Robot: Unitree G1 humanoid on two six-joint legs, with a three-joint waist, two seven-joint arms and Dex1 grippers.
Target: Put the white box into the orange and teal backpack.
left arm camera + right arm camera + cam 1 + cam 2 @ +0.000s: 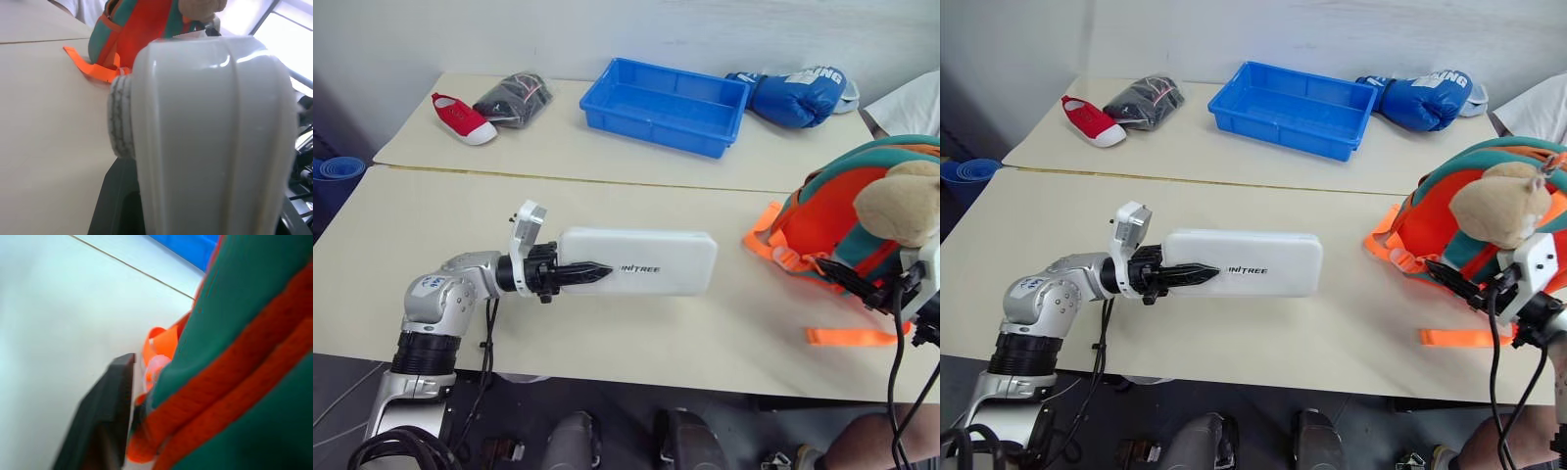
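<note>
- Above the near tan tabletop (pixel 607 333), the left gripper (pixel 595 273) points level toward the robot's right, its two black fingers clamped on one short end of the flat white rectangular plastic case with rounded corners and dark lettering, the white box (pixel 651 261); one finger lies across its top face.
- Held that way, the box stretches away from the jaws toward the bulky orange and teal backpack (pixel 822 220), with bare table between the box's free end and the backpack's orange straps.
- At the table's right edge, the backpack sits with a tan plush toy (pixel 901 201) attached high on it; the right gripper (pixel 1459 282) is pressed into its lower orange and teal fabric.
- Whether the right fingers have closed on that fabric I cannot tell; in the right wrist view, one dark finger (pixel 105 416) lies against an orange strap.
- Step in hand, as I judge it: the box is picked up and ready to carry, while the right arm works to steady or open the backpack.
- Next, the free end of the box must be steered to the backpack's mouth, which I cannot make out, so the opening probably needs spreading first.
- Risk: a long case held by one end may sag or catch on the straps.
</note>
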